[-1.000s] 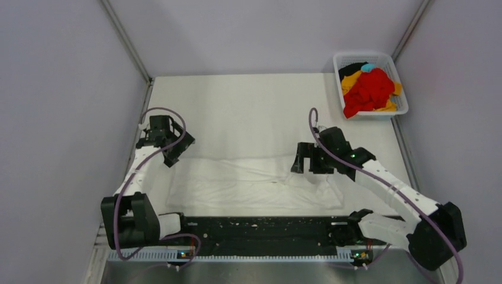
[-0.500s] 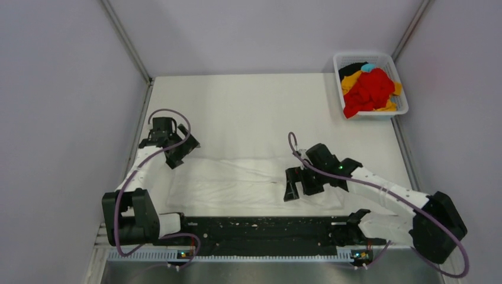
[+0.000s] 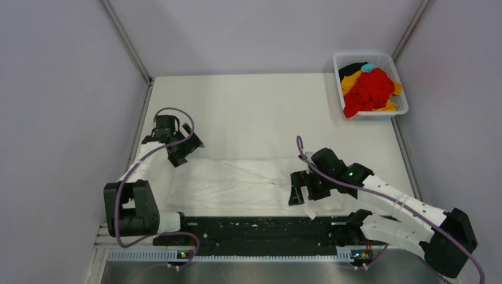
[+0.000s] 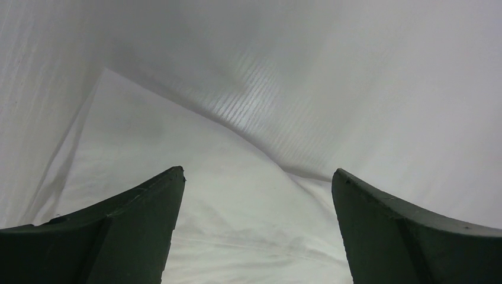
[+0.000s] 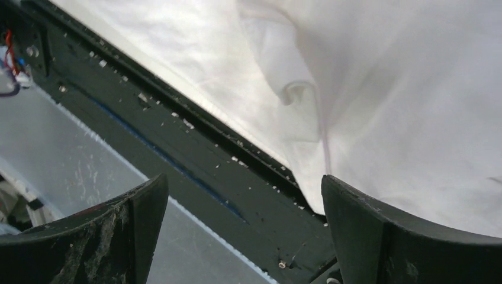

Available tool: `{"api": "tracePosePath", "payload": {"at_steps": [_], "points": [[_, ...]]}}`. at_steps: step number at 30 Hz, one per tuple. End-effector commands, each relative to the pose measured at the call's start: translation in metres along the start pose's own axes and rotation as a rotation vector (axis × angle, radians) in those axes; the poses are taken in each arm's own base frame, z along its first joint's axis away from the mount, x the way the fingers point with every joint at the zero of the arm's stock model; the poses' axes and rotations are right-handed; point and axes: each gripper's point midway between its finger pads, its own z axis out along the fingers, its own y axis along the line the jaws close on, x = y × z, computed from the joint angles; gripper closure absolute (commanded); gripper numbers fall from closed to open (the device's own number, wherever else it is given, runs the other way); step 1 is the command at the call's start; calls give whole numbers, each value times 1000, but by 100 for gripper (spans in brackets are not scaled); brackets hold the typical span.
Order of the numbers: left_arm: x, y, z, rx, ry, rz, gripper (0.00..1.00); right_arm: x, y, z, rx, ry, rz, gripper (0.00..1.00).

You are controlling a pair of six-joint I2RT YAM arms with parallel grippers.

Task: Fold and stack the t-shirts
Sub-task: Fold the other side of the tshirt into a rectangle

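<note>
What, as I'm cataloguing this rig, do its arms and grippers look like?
The left arm and right arm have white links, black joints and a looping purple cable each. A green light glows on the right. The left gripper and right gripper are black, with broad tapered fingers.

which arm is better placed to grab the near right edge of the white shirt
Right. The right claw, open, hangs over the near right edge of the white t-shirt, beside the black rail. The left claw, also open, is over the far left corner, across the cloth.
</note>
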Motion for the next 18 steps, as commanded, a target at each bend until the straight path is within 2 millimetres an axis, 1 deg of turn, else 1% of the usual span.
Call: {"api": "tracePosePath", "payload": {"at_steps": [1, 3, 5, 8, 10, 13, 15, 16, 18], "points": [[-15, -19, -7, 63, -41, 34, 1, -40, -7, -10, 102, -164, 16, 1], [-11, -18, -5, 62, -31, 35, 1, -55, 2, -10, 53, -216, 3, 1], [-8, -17, -3, 60, -19, 35, 1, -62, 8, -1, 5, -223, -22, 1], [-4, -17, -2, 57, -6, 36, 1, -63, 9, 20, -20, -155, -55, 1], [-3, -17, -3, 55, -3, 36, 1, -65, 14, 32, -59, -108, -75, 1], [-2, -15, -6, 49, -8, 42, 1, -67, 37, 40, -149, -76, -141, 2], [-1, -12, -7, 41, -12, 45, 1, -59, 63, 38, -245, -41, -225, 2], [-1, -12, -7, 40, -13, 47, 1, -54, 72, 37, -274, -26, -259, 1], [0, -10, -7, 36, -12, 47, 1, -47, 77, 39, -290, 3, -302, 1]]}}
